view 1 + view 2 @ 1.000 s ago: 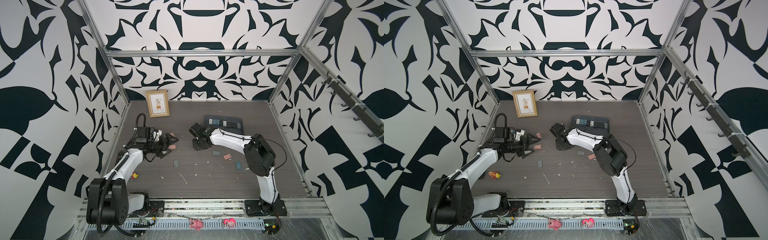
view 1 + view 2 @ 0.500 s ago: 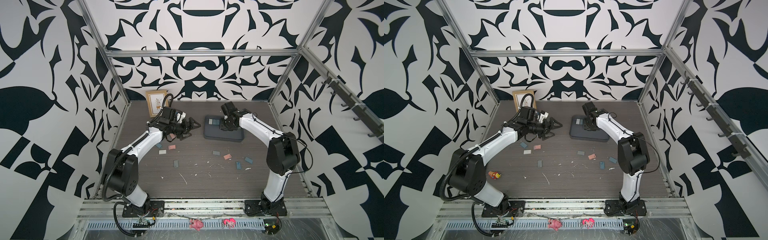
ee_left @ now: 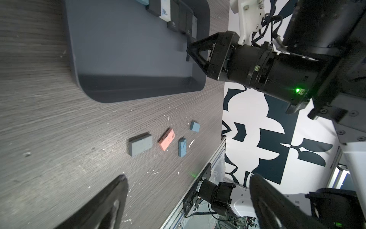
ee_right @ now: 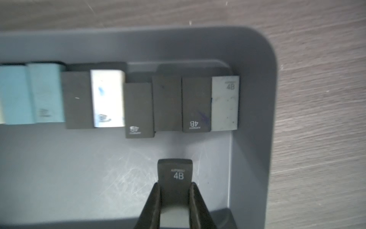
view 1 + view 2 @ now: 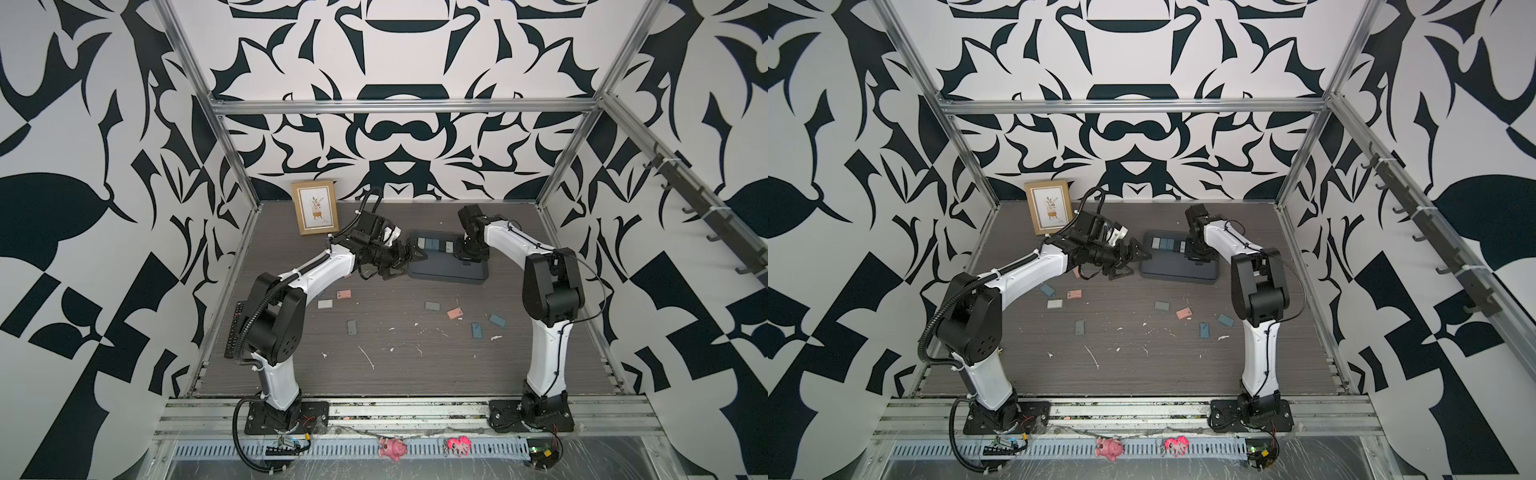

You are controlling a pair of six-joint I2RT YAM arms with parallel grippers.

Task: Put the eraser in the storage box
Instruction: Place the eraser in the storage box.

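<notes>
Near: loose erasers (image 5: 455,313) scattered on table (image 5: 415,374). Middle: left gripper (image 5: 405,264) spread wide, empty, just beside storage box (image 5: 449,277). Far: right gripper (image 4: 175,187) clamped on dark eraser (image 4: 175,172) (marked 4B), inside box corner, near stored row (image 4: 138,103) along far wall.

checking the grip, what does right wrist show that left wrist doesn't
Only right wrist: the 4B print on the black rectangular eraser pinched by the right gripper. Only left wrist: a pink rectangular eraser loose on the wood-grain table, and the open left gripper. Both: the dark slate-grey plastic storage box with its row of erasers.
</notes>
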